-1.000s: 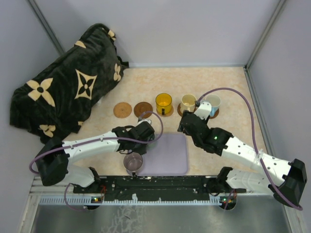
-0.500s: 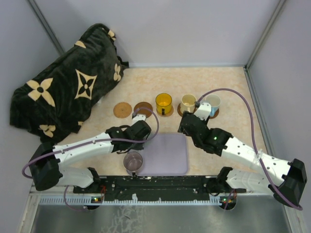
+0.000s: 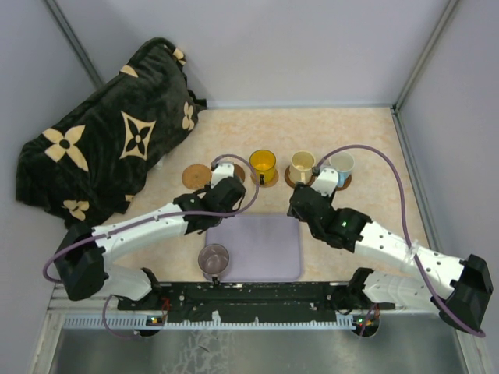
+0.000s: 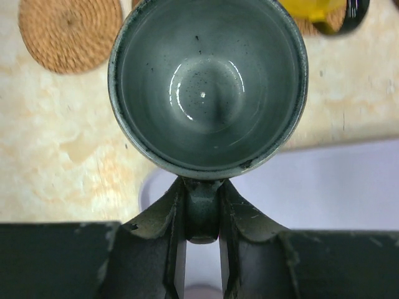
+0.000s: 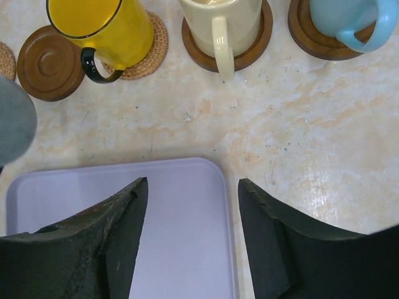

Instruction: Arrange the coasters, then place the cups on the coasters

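Observation:
My left gripper is shut on the handle of the dark grey-green cup, which hangs upright over the tray's far left corner, beside a woven tan coaster. From above, the left gripper sits by the tan coaster. The yellow cup, cream cup and light blue cup each stand on a coaster. A dark coaster lies bare. The purple-grey cup stands at the tray's left edge. My right gripper is open, empty, above the tray's far right corner.
The lavender tray lies between the two arms near the front edge. A dark flowered blanket is heaped at the back left. Grey walls close the table at the back and on both sides.
My left arm has carried the dark grey-green cup away from the tray's left side, back toward the row of coasters. The right arm has barely moved.

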Robot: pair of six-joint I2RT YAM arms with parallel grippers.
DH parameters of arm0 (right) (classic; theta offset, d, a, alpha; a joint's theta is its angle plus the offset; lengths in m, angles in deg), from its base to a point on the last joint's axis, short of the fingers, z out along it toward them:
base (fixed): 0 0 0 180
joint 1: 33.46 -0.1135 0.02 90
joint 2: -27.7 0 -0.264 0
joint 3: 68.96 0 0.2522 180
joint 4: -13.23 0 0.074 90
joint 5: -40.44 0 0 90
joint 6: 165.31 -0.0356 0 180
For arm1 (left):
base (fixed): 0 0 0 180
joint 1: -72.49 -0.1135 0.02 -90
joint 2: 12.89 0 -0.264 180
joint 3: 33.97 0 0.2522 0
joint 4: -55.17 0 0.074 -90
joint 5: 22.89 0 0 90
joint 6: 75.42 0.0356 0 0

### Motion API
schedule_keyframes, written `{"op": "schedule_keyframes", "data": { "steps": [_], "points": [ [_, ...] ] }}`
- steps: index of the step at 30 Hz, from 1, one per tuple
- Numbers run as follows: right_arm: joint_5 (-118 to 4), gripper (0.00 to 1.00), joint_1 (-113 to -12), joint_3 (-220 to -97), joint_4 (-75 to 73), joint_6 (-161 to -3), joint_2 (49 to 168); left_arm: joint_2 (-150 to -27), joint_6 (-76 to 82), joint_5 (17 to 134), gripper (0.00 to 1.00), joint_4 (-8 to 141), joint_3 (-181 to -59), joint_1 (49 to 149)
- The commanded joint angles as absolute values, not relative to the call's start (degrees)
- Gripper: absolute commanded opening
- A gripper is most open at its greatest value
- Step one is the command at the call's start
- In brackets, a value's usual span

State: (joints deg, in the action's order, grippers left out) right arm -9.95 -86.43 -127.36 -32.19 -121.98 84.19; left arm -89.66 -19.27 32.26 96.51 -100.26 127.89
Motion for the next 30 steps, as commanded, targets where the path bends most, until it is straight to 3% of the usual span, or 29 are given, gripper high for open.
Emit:
{"op": "schedule_keyframes", "data": {
  "steps": [1,9,30],
  "points": [
    [-8.58,0.60,-86.35,-127.07,-30.85,-122.59,82.04,-93.18,-13.79,28.62,0.00,88.12,-106.44,122.71],
    [-6.61,0.59,-86.43,-127.11,-32.86,-122.88,79.09,-100.88,-9.60,35.33,0.00,85.41,-111.67,112.55],
    [-5.42,0.59,-86.37,-127.45,-33.43,-123.42,77.94,-113.17,-9.86,42.89,0.00,85.64,-121.18,109.86]
  ]
}}
